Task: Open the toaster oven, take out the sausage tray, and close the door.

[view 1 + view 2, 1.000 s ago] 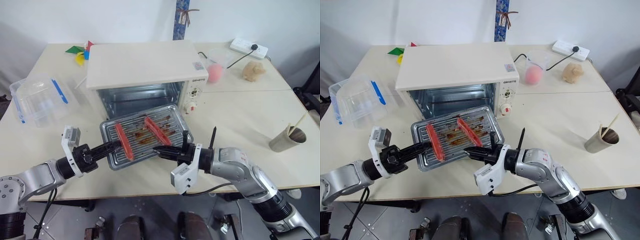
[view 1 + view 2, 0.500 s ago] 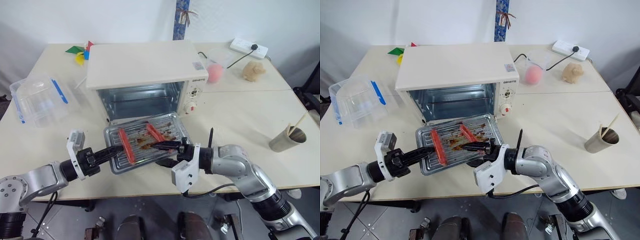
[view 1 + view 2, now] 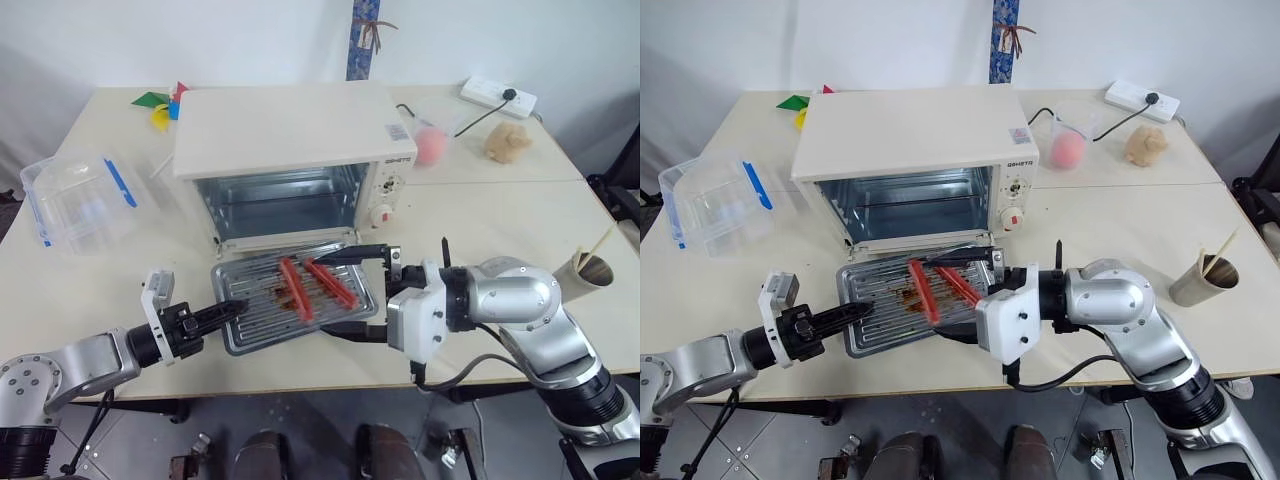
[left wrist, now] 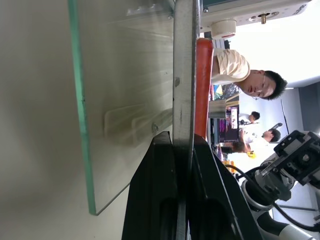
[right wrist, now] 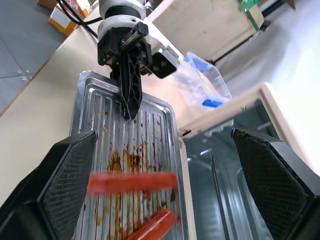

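Your sausage tray is a shallow, shiny metal rectangle with a ridged bottom, brown grease stains near its middle and two red sausages lying side by side on its right half. It sits just near of the toaster oven, whose cavity stands open above the lowered door. Your left claw is clamped on the tray's left rim. Your right claw stands spread wide at the tray's right end, gripping nothing.
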